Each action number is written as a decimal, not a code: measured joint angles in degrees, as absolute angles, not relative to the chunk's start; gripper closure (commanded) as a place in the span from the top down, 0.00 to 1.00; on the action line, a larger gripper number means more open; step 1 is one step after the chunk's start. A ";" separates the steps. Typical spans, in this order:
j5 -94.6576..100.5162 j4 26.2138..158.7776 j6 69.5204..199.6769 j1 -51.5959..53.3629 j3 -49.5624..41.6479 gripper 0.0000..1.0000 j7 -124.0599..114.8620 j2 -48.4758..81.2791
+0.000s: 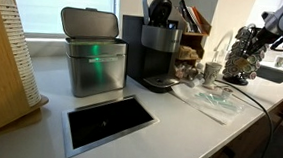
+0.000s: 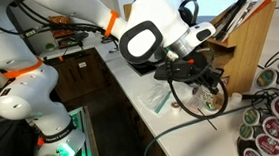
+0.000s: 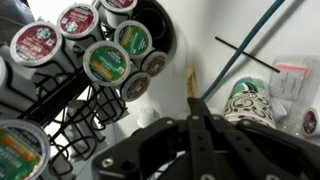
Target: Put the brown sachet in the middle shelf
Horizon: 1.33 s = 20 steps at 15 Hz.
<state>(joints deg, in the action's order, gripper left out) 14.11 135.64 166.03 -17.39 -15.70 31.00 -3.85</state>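
**A:** How do the jaws stand?

**B:** The gripper [image 3: 193,101] is clenched, with its fingers pressed together and no gap showing. A slim tan strip, the brown sachet [image 3: 188,80], sticks out from the tips, so it looks pinched between them.

**A:** Which way does it point?

**B:** Its long axis runs on in line with the fingers, straight out from the tips toward the white counter [image 3: 255,30]. It shows edge-on, so nothing on its face can be read.

**A:** Where is that against the pod carousel [image 3: 70,105]?

**B:** Just beside it, between the carousel and a green-patterned paper cup [image 3: 243,100].

**A:** And farther off?

**B:** In an exterior view the wooden rack [image 2: 249,41] stands close behind the carousel, and the arm's head hangs in front of the rack. I cannot make out the middle shelf itself, but the sachet is at the fingertips, not in the rack. In an exterior view the coffee machine [image 1: 158,52] stands past the rack, farthest from the carousel.
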 measured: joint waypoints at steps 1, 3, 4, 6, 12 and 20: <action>11.92 135.65 166.03 -17.01 -15.70 0.00 33.89 -4.57; 5.52 135.63 166.03 -15.27 -15.84 0.00 41.91 -5.57; 1.66 135.61 166.03 -13.63 -16.18 0.00 46.35 -5.99; -6.15 135.42 165.79 -9.41 -17.46 0.00 54.76 -6.58; -19.60 133.06 163.19 -5.23 -20.64 0.00 71.17 -5.73; -32.26 127.30 155.53 -5.30 -22.99 0.00 85.82 0.23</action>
<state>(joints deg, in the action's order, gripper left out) -32.26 127.30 155.53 -5.30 -22.99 85.82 0.23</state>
